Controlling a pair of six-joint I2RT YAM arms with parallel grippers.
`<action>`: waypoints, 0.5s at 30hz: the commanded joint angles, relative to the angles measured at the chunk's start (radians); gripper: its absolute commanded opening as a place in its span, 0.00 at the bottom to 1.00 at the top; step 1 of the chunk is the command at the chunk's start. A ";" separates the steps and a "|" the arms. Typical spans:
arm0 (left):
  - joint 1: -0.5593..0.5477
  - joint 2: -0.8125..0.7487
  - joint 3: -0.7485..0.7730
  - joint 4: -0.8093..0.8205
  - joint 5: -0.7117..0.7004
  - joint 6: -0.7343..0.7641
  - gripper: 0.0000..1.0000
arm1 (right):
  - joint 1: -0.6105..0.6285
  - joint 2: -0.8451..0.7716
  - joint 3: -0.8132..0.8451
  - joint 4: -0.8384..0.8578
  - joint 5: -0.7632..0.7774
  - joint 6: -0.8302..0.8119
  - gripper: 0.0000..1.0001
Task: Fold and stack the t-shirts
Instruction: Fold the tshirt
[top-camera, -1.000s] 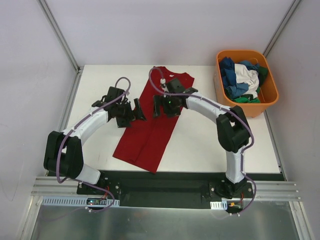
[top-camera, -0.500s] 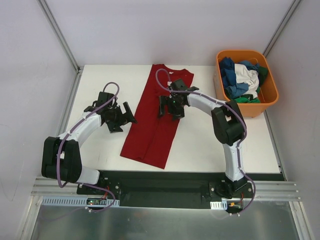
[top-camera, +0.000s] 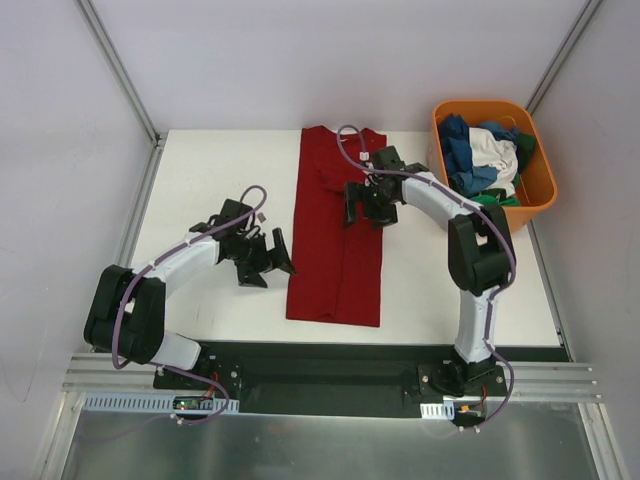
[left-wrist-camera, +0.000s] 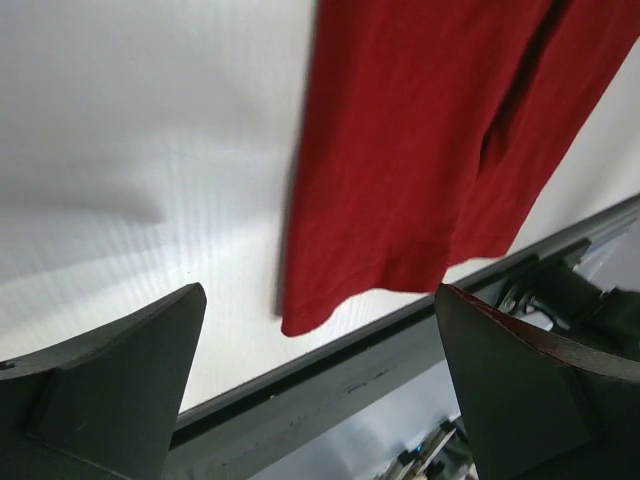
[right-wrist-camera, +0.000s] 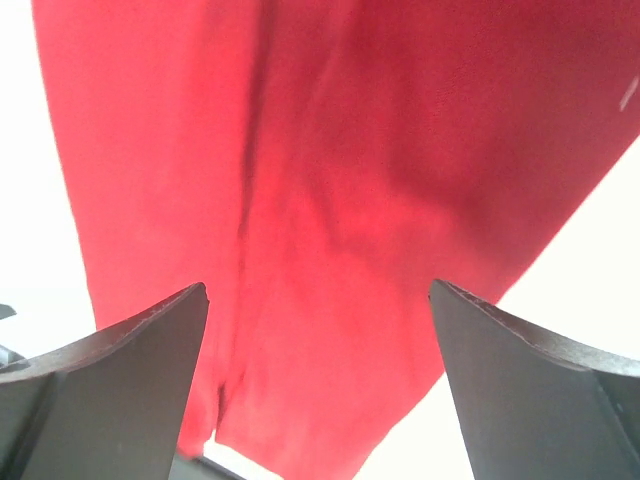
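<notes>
A large dark red t-shirt (top-camera: 335, 265) lies as a long narrow strip down the middle of the white table (top-camera: 205, 170), neck end far, hem near the front edge. My left gripper (top-camera: 272, 262) is open just left of the strip, holding nothing. In the left wrist view the t-shirt's hem corner (left-wrist-camera: 420, 160) lies ahead of the open left gripper (left-wrist-camera: 320, 400). My right gripper (top-camera: 366, 208) hovers open over the strip's upper right part. The right wrist view is filled with red cloth (right-wrist-camera: 330, 180) beyond the open right gripper (right-wrist-camera: 318, 390). More t-shirts, blue (top-camera: 462, 155), white (top-camera: 497, 150) and green (top-camera: 488, 198), are piled in the tub.
An orange plastic tub (top-camera: 482, 104) stands at the table's far right corner. A metal frame post (top-camera: 120, 70) runs along the left. The table's dark front rail (left-wrist-camera: 330, 370) shows close to the shirt's hem.
The red shirt has swung from a slant to straight, with its hem shifted right. The right gripper moved right and farther back. The left gripper went left, then returned beside the shirt.
</notes>
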 joint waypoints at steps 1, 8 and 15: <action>-0.081 0.017 -0.030 -0.004 0.067 -0.024 0.97 | 0.058 -0.297 -0.161 0.027 -0.044 -0.049 0.97; -0.138 0.015 -0.118 -0.007 0.050 -0.059 0.56 | 0.076 -0.558 -0.568 0.165 -0.043 0.099 0.97; -0.185 0.052 -0.119 -0.005 0.036 -0.062 0.34 | 0.098 -0.669 -0.731 0.144 -0.024 0.149 0.97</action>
